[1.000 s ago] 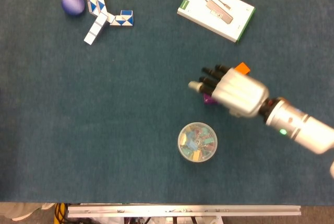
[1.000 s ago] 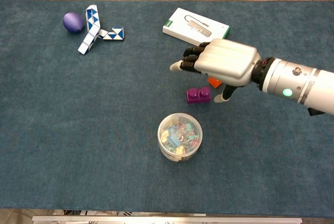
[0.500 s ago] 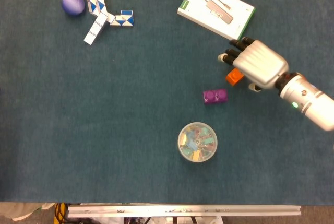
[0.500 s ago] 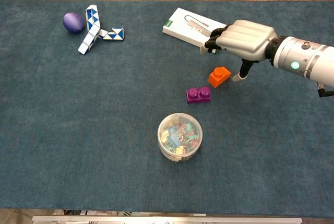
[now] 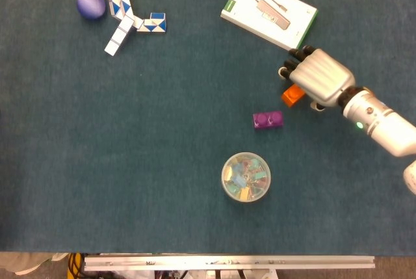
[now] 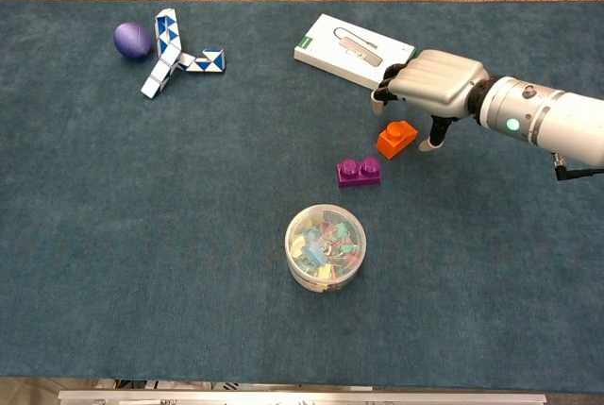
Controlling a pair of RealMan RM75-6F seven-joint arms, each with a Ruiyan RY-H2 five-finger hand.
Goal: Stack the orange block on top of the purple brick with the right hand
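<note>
Bench (image 6: 142, 263): blue cloth. Right hand (image 5: 318, 79), fingers (image 6: 389, 86) curled over the orange block (image 6: 396, 137), grip unconfirmed, cannot tell. Purple brick (image 6: 359, 171) just beside, apart. Step: reaching to grasp; next calls for closing, lifting, aligning studs.

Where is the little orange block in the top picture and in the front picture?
Head view: the orange block lies right of centre, partly under the right hand, up and right of the purple brick.
Chest view: the orange block lies right of centre, just below the right hand.
Shared landmark: the purple brick, beside it in both.
</note>
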